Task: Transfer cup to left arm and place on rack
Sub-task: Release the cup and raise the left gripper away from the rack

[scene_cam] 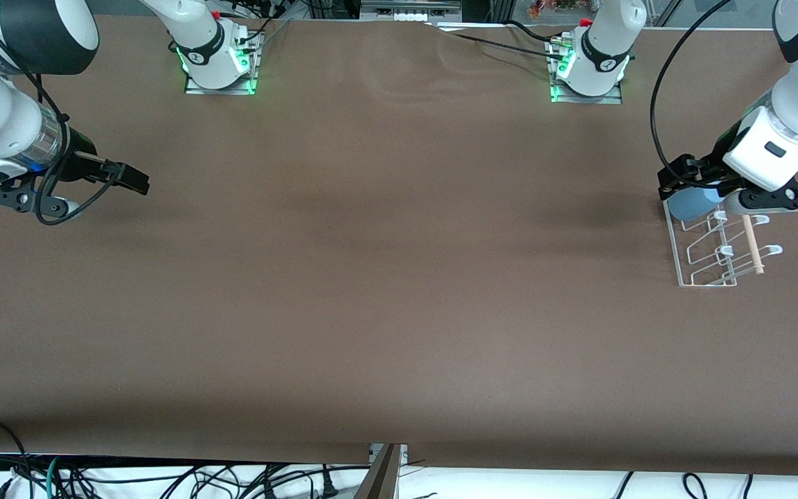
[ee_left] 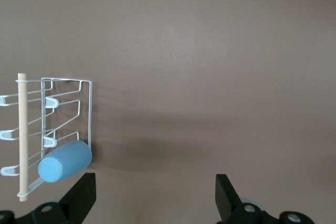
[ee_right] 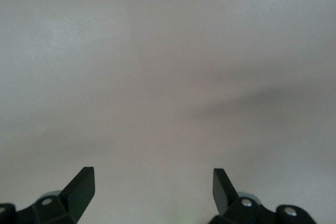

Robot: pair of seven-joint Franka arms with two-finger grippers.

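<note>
Left gripper [ee_left: 152, 198] spread, empty, over the rack [ee_left: 84, 109]; cup [ee_left: 65, 161] lies tipped on it. Light, slick plastic — pinch mid-wall. Right gripper [ee_right: 152, 190] waits, spread.

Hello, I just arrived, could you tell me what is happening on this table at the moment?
The light-blue cup lies tilted on the white wire rack, at the left arm's end of the table. The left gripper hangs open just over that corner of the rack, not holding the cup, so the placing looks done. The right gripper waits open over bare table at the right arm's end, holding nothing.
</note>
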